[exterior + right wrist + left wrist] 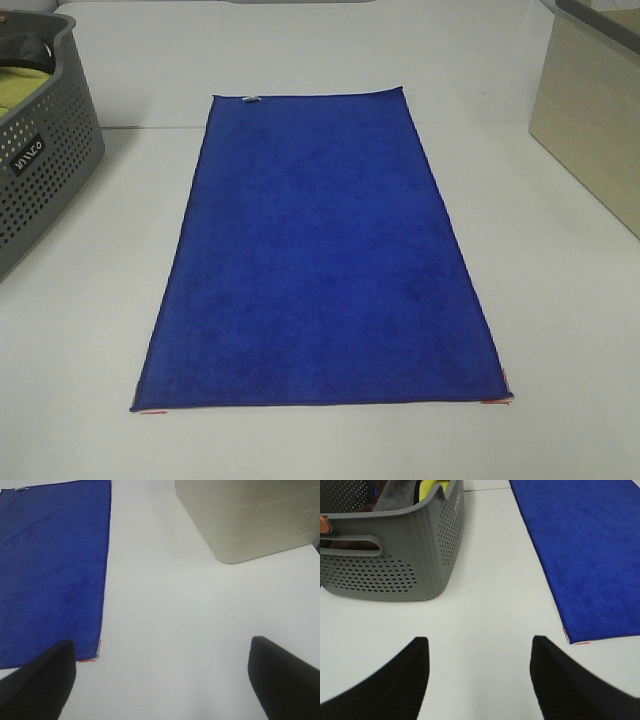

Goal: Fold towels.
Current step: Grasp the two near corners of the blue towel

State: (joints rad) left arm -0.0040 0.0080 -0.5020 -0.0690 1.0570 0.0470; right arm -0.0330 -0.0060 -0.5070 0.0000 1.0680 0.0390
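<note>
While towel (325,250) lies flat | left hand (479,641) open, empty | right hand (161,641) wide, empty

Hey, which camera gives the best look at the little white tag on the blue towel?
The exterior high view: the white tag sits clear on the blue towel's far edge, near the left corner. The right wrist view catches the tag only at the frame's edge; the left wrist view shows towel but no tag.

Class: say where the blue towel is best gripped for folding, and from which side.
Probably the two near corners of the blue towel, left gripper at the left, right gripper at the right, each from its outer side: it lies flat.
</note>
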